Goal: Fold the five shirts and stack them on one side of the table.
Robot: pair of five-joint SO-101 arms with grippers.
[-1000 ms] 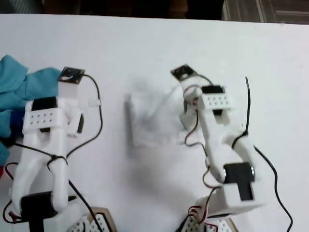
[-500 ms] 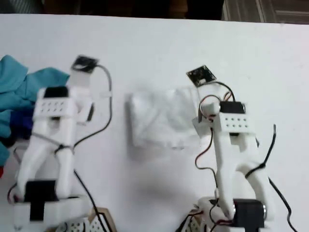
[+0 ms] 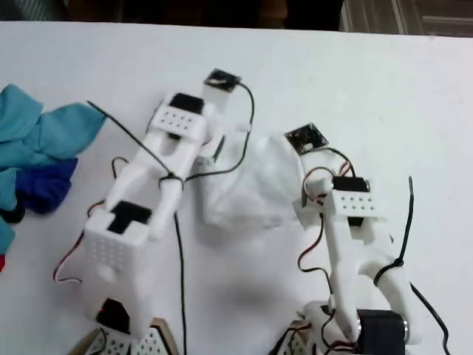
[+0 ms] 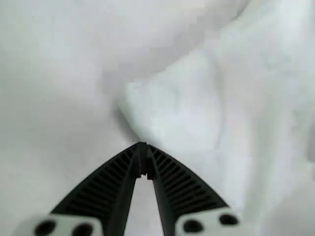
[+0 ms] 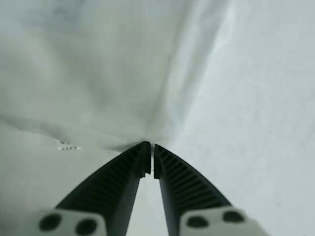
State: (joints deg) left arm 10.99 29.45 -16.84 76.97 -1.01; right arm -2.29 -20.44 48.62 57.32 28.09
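A crumpled white shirt (image 3: 247, 185) lies mid-table between my two arms. The left arm (image 3: 177, 126) stretches across to the shirt's far left corner. In the left wrist view my left gripper (image 4: 141, 150) is shut, its tips at the edge of the white shirt (image 4: 211, 113). The right arm (image 3: 347, 203) stands at the shirt's right edge. My right gripper (image 5: 148, 146) is shut on the white shirt (image 5: 98, 73), and the cloth's creases run together at its tips.
A heap of teal shirts (image 3: 37, 140) and a dark blue one (image 3: 48, 185) lies at the table's left edge. The white table (image 3: 384, 89) is bare at the back and right. Black cables hang off both arms.
The left arm has swung right from the teal heap to the white shirt's corner. The right arm drew back to the right, and the shirt spread wider with it.
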